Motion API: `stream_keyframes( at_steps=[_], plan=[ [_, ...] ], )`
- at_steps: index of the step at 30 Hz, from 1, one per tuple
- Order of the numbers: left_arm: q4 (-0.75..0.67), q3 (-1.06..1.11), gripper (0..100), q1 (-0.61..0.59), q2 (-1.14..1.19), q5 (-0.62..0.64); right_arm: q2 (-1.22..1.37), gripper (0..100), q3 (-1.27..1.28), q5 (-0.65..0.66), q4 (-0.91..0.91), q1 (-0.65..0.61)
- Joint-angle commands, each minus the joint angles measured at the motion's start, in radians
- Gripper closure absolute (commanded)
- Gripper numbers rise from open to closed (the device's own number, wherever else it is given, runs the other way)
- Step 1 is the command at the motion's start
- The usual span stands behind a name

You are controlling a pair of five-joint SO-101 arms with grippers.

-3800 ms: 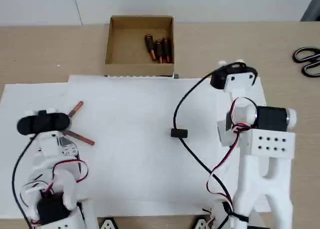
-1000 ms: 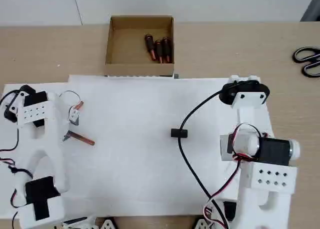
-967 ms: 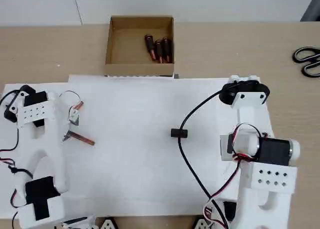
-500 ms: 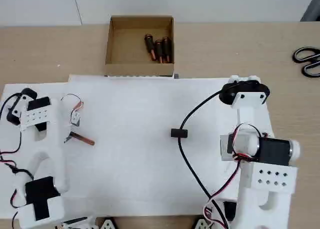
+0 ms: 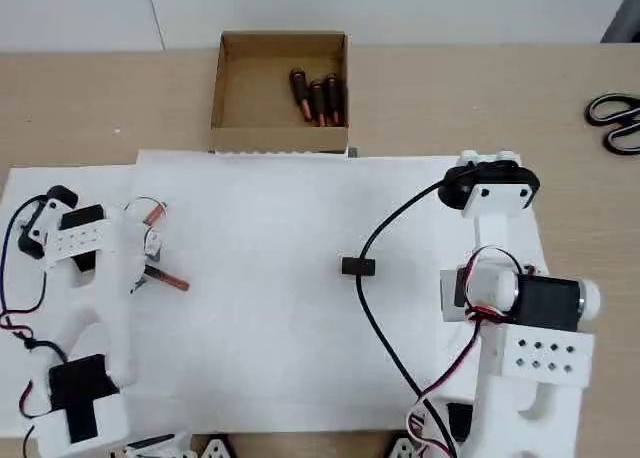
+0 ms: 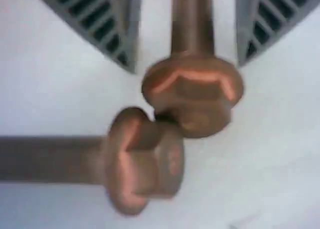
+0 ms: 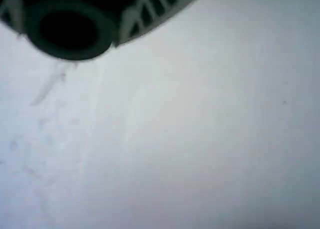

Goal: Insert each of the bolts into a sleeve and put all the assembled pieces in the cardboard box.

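Two copper bolts lie on the white foam sheet (image 5: 260, 348) with their hex heads touching. One bolt (image 6: 192, 91) has its shaft between the fingers of my left gripper (image 6: 187, 61), which is open with gaps on both sides. The other bolt (image 6: 140, 159) lies crosswise beside it. From above, these bolts (image 5: 165, 280) (image 5: 155, 213) sit at the sheet's left by the left gripper (image 5: 148, 246). My right gripper (image 7: 75, 14) is shut on a black sleeve (image 7: 67, 31), seen end-on just above the sheet. The cardboard box (image 5: 228, 83) holds three assembled pieces (image 5: 318, 96).
A small black cylinder (image 5: 358, 267) lies mid-sheet under the right arm's cable. The right arm (image 5: 490, 183) stands at the sheet's right edge. Scissors (image 5: 615, 121) lie on the wooden table at far right. The box sits just beyond the sheet's far edge.
The left wrist has shifted slightly right and nearer the bolts over the last second. The right arm has stayed still.
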Motion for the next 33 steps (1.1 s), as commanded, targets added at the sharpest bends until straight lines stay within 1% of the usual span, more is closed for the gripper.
stream_keyframes(
  at_steps=[1,6,12,14,16,21,24,28,33],
  plan=[
    [-0.058,0.016,100,-0.052,-0.003,-0.005,-0.018,98.8,-0.003,-0.012,-0.005,0.005],
    [-0.109,0.081,99,-0.057,-0.003,-0.008,-0.018,98.8,-0.003,-0.012,-0.005,0.005],
    [-0.089,0.053,99,-0.054,-0.015,-0.02,-0.019,98.8,-0.003,-0.012,-0.005,0.004],
    [-0.015,-0.019,99,-0.054,-0.015,-0.058,-0.021,98.8,-0.008,-0.012,-0.005,0.004],
    [0.091,-0.113,99,-0.037,-0.015,-0.083,-0.021,98.8,-0.012,-0.012,-0.004,0.004],
    [0.4,-0.389,99,0.049,-0.015,-0.17,-0.021,98.8,-0.068,-0.011,0.004,0.004],
    [0.531,-0.539,99,0.11,-0.017,-0.216,-0.021,98.8,-0.129,-0.009,0.004,0.004],
    [0.632,-0.719,99,0.173,-0.017,-0.272,-0.021,98.8,-0.187,-0.006,0.004,0.004],
    [0.651,-0.868,99,0.21,-0.032,-0.376,-0.021,98.8,-0.199,-0.003,0.004,0.004]
  ],
)
